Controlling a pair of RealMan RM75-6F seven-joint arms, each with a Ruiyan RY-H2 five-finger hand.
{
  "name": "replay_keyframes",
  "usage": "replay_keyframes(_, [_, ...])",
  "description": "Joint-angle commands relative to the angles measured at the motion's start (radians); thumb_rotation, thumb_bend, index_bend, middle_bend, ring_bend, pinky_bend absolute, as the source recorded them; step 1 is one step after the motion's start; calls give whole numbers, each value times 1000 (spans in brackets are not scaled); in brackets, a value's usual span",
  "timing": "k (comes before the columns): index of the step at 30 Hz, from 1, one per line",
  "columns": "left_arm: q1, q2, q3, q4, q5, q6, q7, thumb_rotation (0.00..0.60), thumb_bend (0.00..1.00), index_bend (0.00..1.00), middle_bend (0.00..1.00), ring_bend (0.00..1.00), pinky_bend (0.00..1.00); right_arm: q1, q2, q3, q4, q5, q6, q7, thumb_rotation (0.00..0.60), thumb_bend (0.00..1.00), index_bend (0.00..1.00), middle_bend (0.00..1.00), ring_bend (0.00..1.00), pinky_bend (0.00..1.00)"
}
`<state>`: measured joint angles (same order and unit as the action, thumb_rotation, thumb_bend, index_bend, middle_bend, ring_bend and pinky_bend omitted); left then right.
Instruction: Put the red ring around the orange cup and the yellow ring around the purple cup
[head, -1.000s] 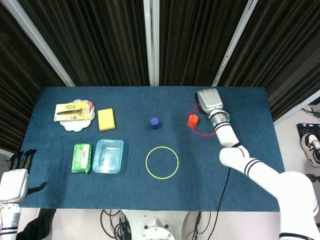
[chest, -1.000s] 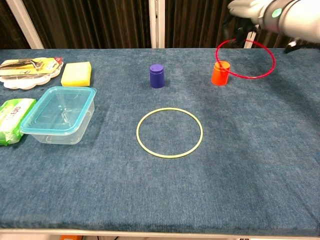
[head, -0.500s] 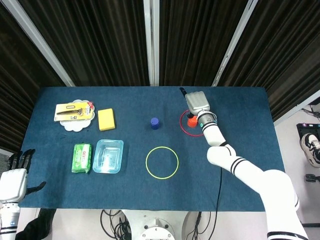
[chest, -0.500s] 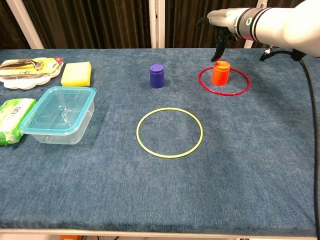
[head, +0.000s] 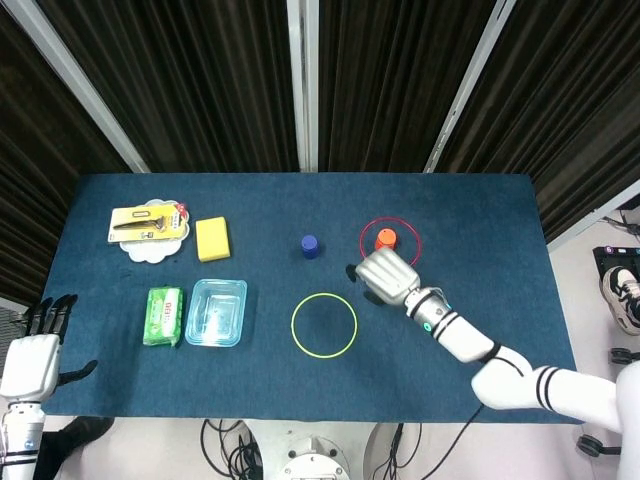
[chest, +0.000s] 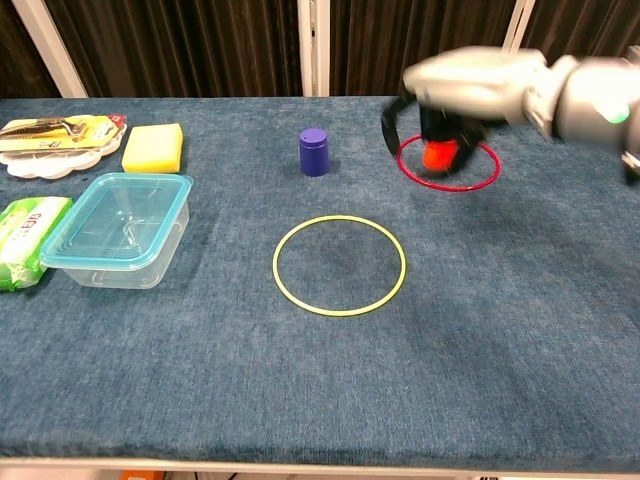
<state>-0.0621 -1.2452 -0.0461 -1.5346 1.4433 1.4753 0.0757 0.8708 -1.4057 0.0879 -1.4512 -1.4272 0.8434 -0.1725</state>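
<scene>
The red ring (head: 391, 218) (chest: 450, 188) lies flat on the blue table (head: 500, 210) around the orange cup (head: 385, 238) (chest: 436, 156). My right hand (head: 386, 277) (chest: 470, 88) hovers just in front of that cup, motion-blurred, fingers apart and holding nothing; in the chest view it hides part of the cup. The purple cup (head: 310, 246) (chest: 314, 151) stands alone to the left. The yellow ring (head: 292, 325) (chest: 340, 314) lies flat nearer the front, around nothing. My left hand (head: 35, 352) waits off the table's front left corner with spread fingers.
A clear blue-rimmed container (chest: 120, 225) and a green wipes pack (chest: 25, 228) sit at the left. Behind them are a yellow sponge (chest: 153, 147) and a white plate (chest: 40, 150) carrying a carded tool.
The right hand has let go of the red ring, which now lies around the orange cup, and has swung back toward the front of the table. The left hand has barely moved.
</scene>
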Motion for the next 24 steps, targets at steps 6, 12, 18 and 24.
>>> replay_keyframes(6, [2, -1, 3, -10, 7, 7, 11, 600, 95, 57, 49, 0, 0, -46, -9, -142, -10, -183, 20, 27, 600, 275, 514, 958, 882, 776])
replay_keyframes(12, [10, -2, 6, -7, 2, 14, 6, 600, 95, 57, 49, 0, 0, -31, -68, -139, 35, -198, 0, 31, 600, 297, 512, 958, 882, 776])
replay_keyframes(18, [13, -5, 7, 2, 0, 14, -4, 600, 95, 57, 50, 0, 0, -19, -100, -129, 67, -195, -16, 38, 600, 304, 511, 959, 882, 776])
replay_keyframes(24, [15, -7, 7, 9, -4, 12, -12, 600, 95, 56, 49, 0, 0, -12, -115, -125, 77, -188, -30, 39, 600, 304, 506, 959, 881, 776])
